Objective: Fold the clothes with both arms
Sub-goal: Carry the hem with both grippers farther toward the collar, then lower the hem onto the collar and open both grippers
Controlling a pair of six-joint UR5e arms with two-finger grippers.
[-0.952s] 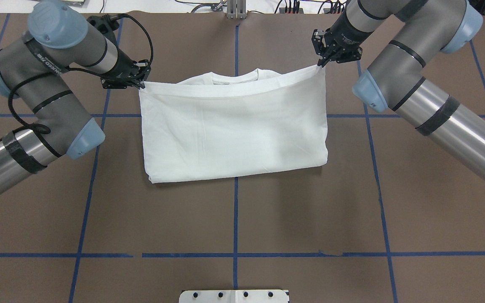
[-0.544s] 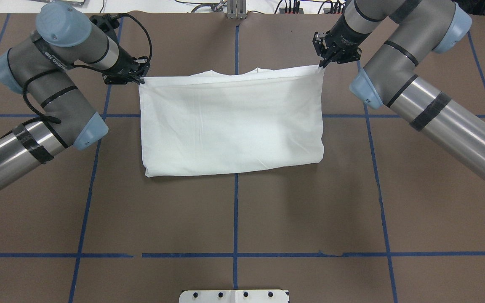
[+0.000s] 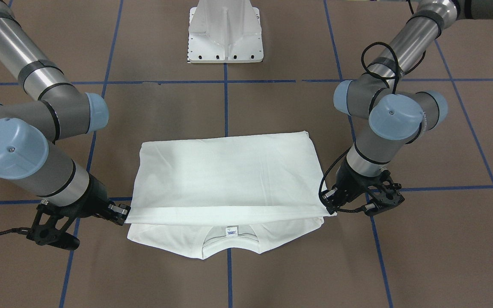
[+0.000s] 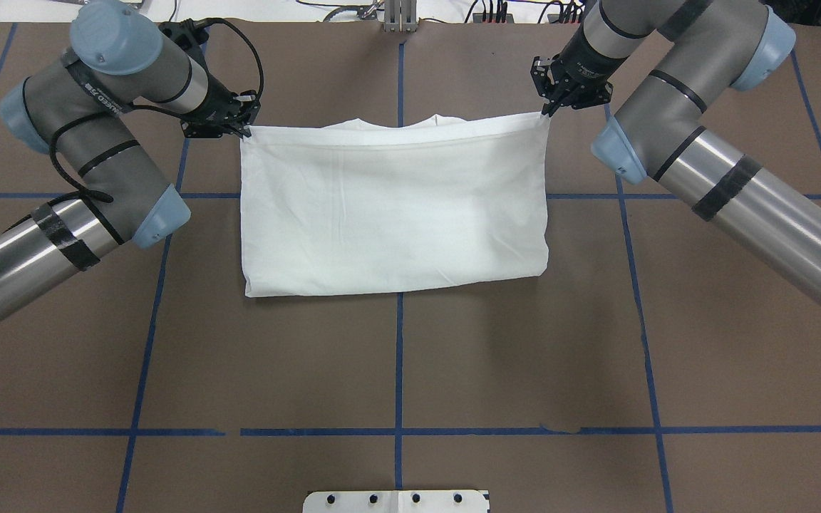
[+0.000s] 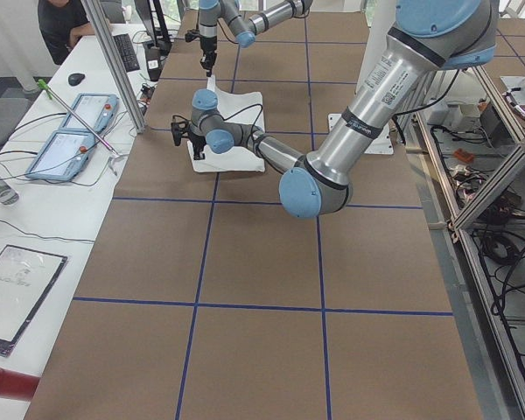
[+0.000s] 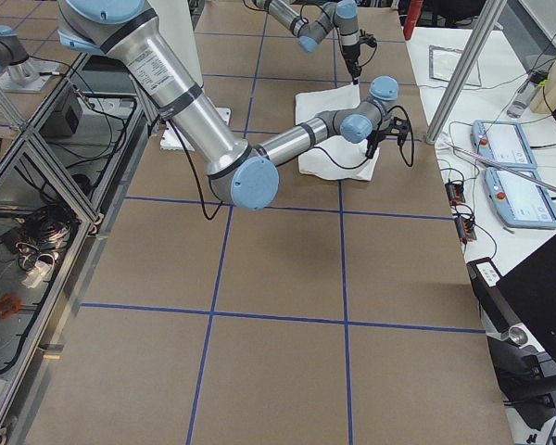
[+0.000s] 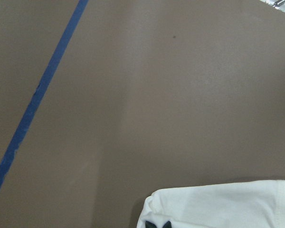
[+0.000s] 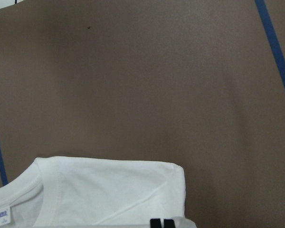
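Big white soft shirt (image 4: 393, 206), folded over, gripped edge held up above the brown table with blue tape lines (image 4: 396, 356), ribbed collar (image 3: 229, 244) peeking out. Far corners pinched tight by black left gripper (image 4: 244, 130) and black right gripper (image 4: 545, 111).

bare brown table (image 4: 396, 370) all around shirt (image 4: 393, 206), pedestal base (image 3: 225, 32) well apart

No words can be read for sure. A small label (image 3: 232, 231) with blue print is sewn inside the collar of the shirt (image 3: 229, 171), but it is too small to be read. Pale letters are printed on the left arm (image 4: 118, 171), but they are blurred.
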